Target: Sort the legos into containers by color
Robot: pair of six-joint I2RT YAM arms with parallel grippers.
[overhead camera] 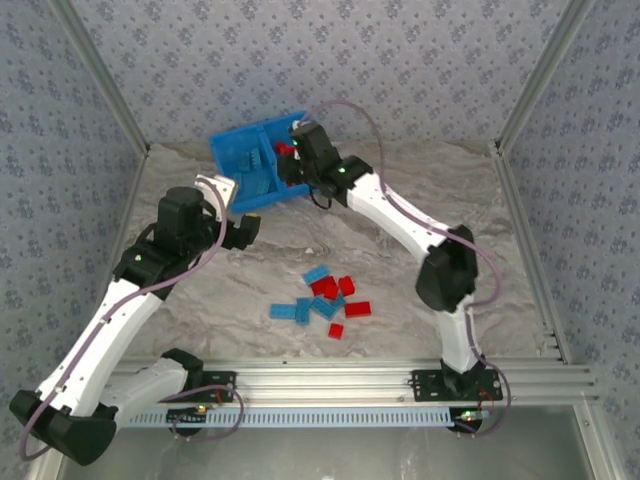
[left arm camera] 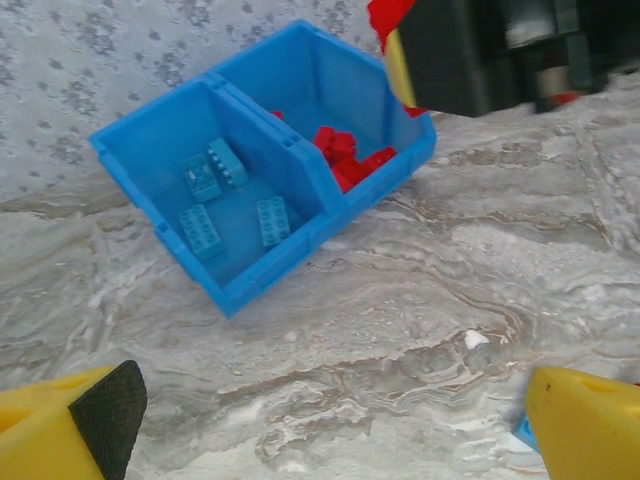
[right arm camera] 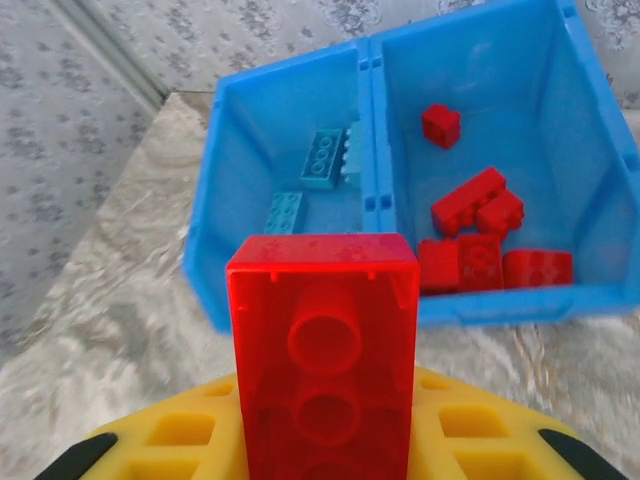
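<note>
Legos on the table point(overhead camera: 322, 300): a small loose heap of red and light blue bricks. It lies close to the arm bases, between the two arms. There may be about a dozen, but they are too small to count well.
Table point(overhead camera: 520, 250): grey and white, like marble.
Left gripper point(left arm camera: 330, 430): hangs over bare table, past the heap and near the bin. Its jaws are spread wide and nothing is between them.
Bin point(left arm camera: 150, 165): blue, at the far side of the table, close to the back wall. It sits turned a bit. A wall down the middle makes two parts.
Left part: four light blue legos point(left arm camera: 272, 220) lie on its floor.
Right part: red legos point(right arm camera: 480, 240) lie in a bunch by the near wall, and one sits alone further back.
Right gripper point(overhead camera: 297, 148): up over the right part of the bin. Its jaws are pinching one brick.
Held red lego point(right arm camera: 322, 340): shiny red, standing up between the yellow fingers, with its hollow side facing the wrist camera.
</note>
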